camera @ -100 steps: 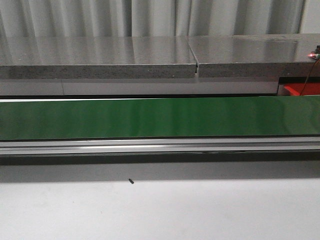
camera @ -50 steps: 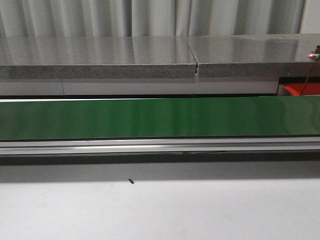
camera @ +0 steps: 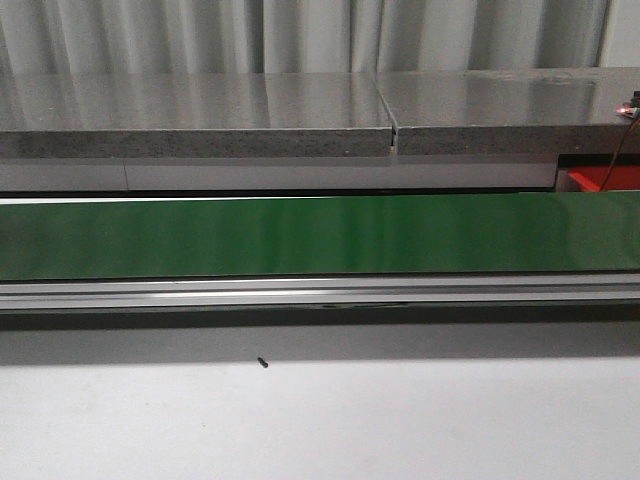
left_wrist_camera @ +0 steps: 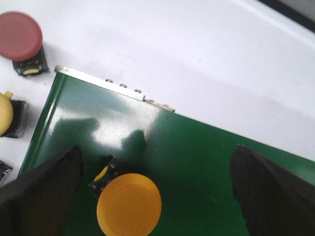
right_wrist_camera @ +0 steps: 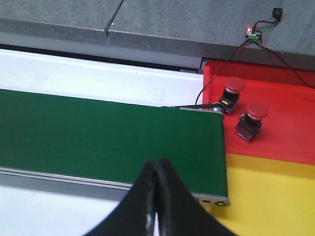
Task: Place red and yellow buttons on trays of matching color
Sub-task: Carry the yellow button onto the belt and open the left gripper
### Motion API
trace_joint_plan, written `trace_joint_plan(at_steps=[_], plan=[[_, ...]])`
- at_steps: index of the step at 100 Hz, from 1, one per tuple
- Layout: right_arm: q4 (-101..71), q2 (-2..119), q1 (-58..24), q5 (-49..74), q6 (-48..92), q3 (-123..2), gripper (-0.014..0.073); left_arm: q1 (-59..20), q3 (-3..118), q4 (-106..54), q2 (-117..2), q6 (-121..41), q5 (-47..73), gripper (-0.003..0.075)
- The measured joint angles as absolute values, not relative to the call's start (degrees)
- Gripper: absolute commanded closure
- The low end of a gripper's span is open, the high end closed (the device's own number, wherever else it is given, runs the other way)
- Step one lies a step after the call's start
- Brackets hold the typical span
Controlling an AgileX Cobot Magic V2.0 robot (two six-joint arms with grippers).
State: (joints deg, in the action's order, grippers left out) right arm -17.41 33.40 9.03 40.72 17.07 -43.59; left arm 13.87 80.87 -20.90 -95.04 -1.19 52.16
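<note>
Nothing differs on the green belt (camera: pixel 320 235) in the front view from one second ago. Left gripper (left_wrist_camera: pixel 152 196) is wide open, empty, with a yellow button (left_wrist_camera: pixel 129 205) between its fingers. Right gripper (right_wrist_camera: pixel 156 196) is closed, empty.

Second yellow button (left_wrist_camera: pixel 5 114) — frame-cropped, half hidden
</note>
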Motion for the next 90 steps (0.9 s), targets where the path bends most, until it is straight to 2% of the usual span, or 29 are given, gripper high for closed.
trace_joint_plan(at_steps=[25,53,90], plan=[[-17.41,33.4,9.03,40.72,17.07,-43.59,0.0659,18.37,82.87,-20.71,-94.21,-1.45,53.5,0.0118],[-17.41,33.4,9.03,40.72,17.07,-43.59,0.0659,24.94,82.87,-12.41,-94.58,4.88,53.73,0.012],[-17.41,33.4,9.03,40.72,17.07,-43.59,0.0659,28.45,82.96,-11.38,-104.1,10.96,53.37,0.0121]])
